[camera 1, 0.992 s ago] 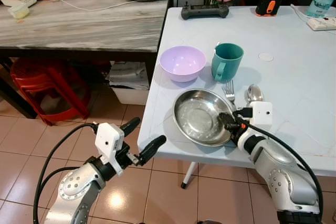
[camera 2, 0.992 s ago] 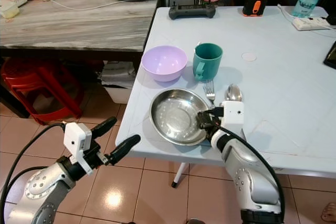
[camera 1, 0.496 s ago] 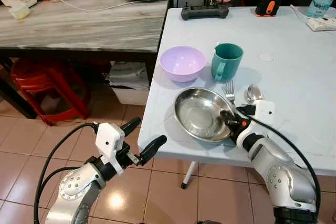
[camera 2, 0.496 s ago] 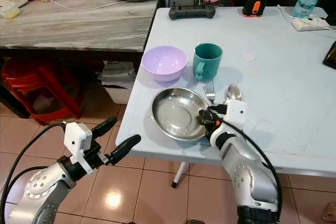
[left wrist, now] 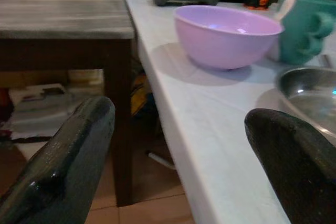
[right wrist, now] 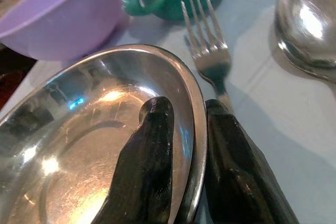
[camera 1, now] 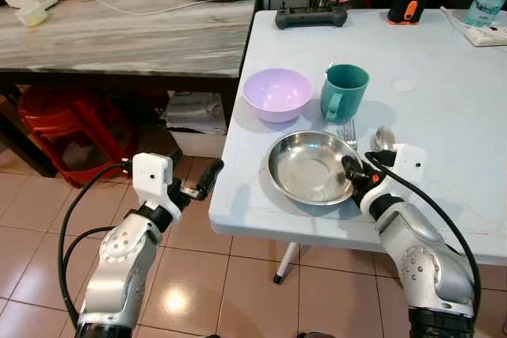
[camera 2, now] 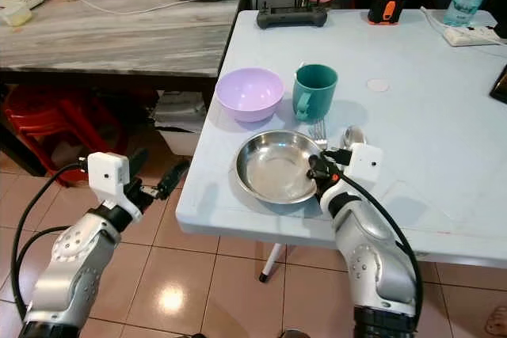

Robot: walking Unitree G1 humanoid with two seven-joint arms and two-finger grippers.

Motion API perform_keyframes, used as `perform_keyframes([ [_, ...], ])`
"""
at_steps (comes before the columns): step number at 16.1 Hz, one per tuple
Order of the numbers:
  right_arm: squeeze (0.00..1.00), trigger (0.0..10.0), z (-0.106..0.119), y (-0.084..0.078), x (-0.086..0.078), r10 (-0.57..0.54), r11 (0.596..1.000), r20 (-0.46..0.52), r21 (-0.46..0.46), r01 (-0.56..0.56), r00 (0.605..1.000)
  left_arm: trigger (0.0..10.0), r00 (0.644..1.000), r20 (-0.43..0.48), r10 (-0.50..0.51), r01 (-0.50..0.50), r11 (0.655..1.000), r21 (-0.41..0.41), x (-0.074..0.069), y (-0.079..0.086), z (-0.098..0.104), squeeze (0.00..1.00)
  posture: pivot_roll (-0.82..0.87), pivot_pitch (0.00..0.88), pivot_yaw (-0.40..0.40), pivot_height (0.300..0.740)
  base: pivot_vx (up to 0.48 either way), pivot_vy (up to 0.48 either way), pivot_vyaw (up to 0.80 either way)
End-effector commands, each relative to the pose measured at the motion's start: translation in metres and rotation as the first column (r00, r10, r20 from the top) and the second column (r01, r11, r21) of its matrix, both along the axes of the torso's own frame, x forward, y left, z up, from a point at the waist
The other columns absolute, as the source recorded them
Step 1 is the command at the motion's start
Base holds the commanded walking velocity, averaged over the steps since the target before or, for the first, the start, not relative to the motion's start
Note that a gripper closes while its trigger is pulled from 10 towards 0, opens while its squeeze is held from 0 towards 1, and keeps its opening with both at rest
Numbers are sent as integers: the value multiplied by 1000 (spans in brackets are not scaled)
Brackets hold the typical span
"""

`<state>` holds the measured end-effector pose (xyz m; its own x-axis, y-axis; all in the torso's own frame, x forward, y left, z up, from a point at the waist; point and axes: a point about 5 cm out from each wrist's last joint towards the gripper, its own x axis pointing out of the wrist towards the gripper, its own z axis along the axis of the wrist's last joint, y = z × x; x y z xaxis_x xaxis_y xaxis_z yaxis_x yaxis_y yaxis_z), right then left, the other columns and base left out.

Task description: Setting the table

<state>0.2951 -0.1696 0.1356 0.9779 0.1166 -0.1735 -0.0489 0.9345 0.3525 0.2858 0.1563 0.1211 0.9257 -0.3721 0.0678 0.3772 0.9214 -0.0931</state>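
Left claw (camera 1: 198, 187) hangs off the near-left corner of the pale blue surface (camera 1: 444, 93), over the tiled floor (camera 1: 32, 211), with its two black fingers spread wide and nothing between them. Through my left wrist camera I look between those fingers along the surface edge toward the lilac bowl (left wrist: 227, 34).

Taking the steel plate (camera 1: 309, 168) as my landmark: it lies near the front edge of the surface. Behind it and a little to its left sits the lilac bowl, empty. Directly behind the plate stands the teal mug (camera 1: 343, 93), handle turned toward me, just beside the bowl.

My right claw (camera 1: 355, 175) is clamped on the plate's right rim. In the right wrist view I see one finger (right wrist: 147, 171) lying inside the dish and the other outside against the rim, the metal edge pinched between them.

Just right of the plate, a fork (right wrist: 209, 56) lies with its tines pointing toward the mug; its handle runs under my outer finger. Right of the fork lies a spoon (right wrist: 304, 22), bowl end away from me, apart from the fork.

Far behind the plate, along the back of the surface, I see a black handheld controller (camera 1: 310, 15) and, further right, an orange and black tool (camera 1: 408, 2).
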Motion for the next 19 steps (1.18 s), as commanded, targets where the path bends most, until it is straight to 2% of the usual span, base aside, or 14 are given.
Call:
perform_keyframes([
  [1,0,10000,12,1,0,-12,1000,55,-4,12,998,10000,1000,5,27,-27,1000,7,2,4,0,0,-142,105,57,740,0,0,0],
  [3,0,10000,26,2,-2,-29,998,146,-53,37,989,10000,998,19,64,-63,998,-24,10,4,2,0,-143,96,59,740,0,0,0],
  [5,0,10000,31,3,-5,-34,996,183,-69,48,983,10000,993,-3,120,-120,991,-60,11,6,0,0,-149,93,60,740,0,0,0],
  [8,0,10000,31,6,-9,-30,996,193,-82,46,981,10000,992,-9,122,-122,991,-62,9,4,-3,0,-149,90,61,740,0,172,-356],
  [15,0,10000,28,19,-13,18,997,198,-80,-2,980,10000,993,-9,117,-117,991,-63,8,0,-7,0,-150,85,66,740,0,410,-754],
  [19,0,10000,27,27,-15,45,997,195,-62,-34,980,10000,993,-10,117,-117,991,-62,8,-1,-8,0,-145,81,64,740,0,474,-227],
])
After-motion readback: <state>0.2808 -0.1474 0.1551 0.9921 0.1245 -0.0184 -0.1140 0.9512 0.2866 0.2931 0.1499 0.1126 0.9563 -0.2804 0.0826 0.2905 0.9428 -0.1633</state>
